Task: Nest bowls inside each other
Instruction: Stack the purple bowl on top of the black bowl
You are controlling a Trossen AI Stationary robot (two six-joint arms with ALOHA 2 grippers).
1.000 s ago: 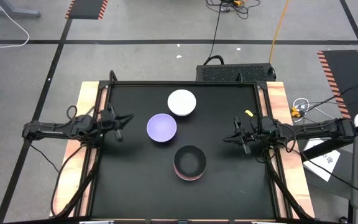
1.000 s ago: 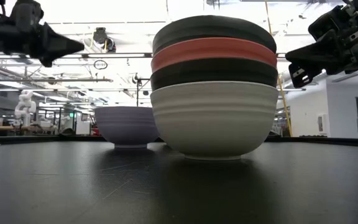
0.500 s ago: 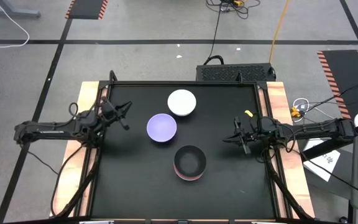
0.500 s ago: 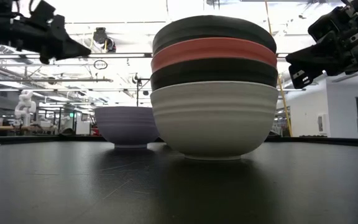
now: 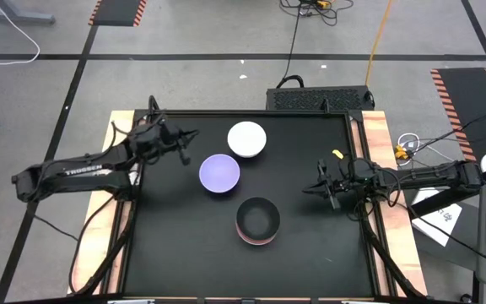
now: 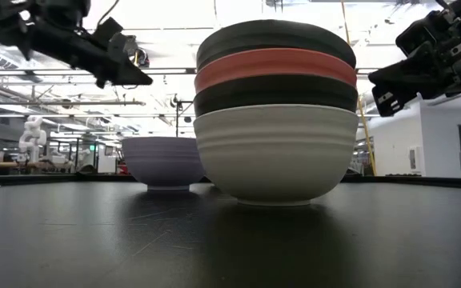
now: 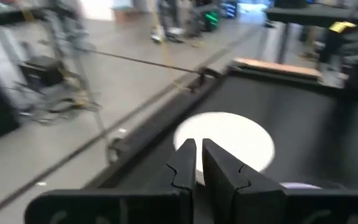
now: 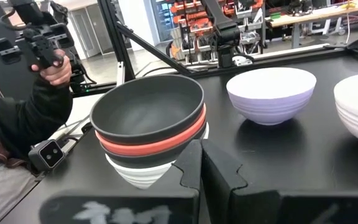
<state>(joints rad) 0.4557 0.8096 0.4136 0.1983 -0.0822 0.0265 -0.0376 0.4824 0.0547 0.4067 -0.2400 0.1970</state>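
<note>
A stack of several bowls (image 5: 257, 220), black on top, then red, black and white (image 6: 274, 112), stands near the table's middle front. A lavender bowl (image 5: 219, 173) sits on its base left of and behind the stack, apart from it. A single white bowl (image 5: 247, 139) rests on its base near the far edge. My left gripper (image 5: 192, 134) hovers shut above the table's far left, pointing at the white bowl (image 7: 229, 140) and well short of it. My right gripper (image 5: 306, 188) hangs shut at the right, pointing at the stack (image 8: 148, 124).
The black tabletop (image 5: 175, 245) has a raised frame (image 5: 251, 112) around it and wooden boards (image 5: 376, 135) at both sides. A small yellow object (image 5: 337, 154) lies near the right edge. In the right wrist view a person's hand (image 8: 55, 68) holds a controller beyond the table.
My left gripper has swung from the table's left edge toward the far edge and the right, nearing the white bowl, and has risen a little. It has stayed shut. The bowls have not moved.
</note>
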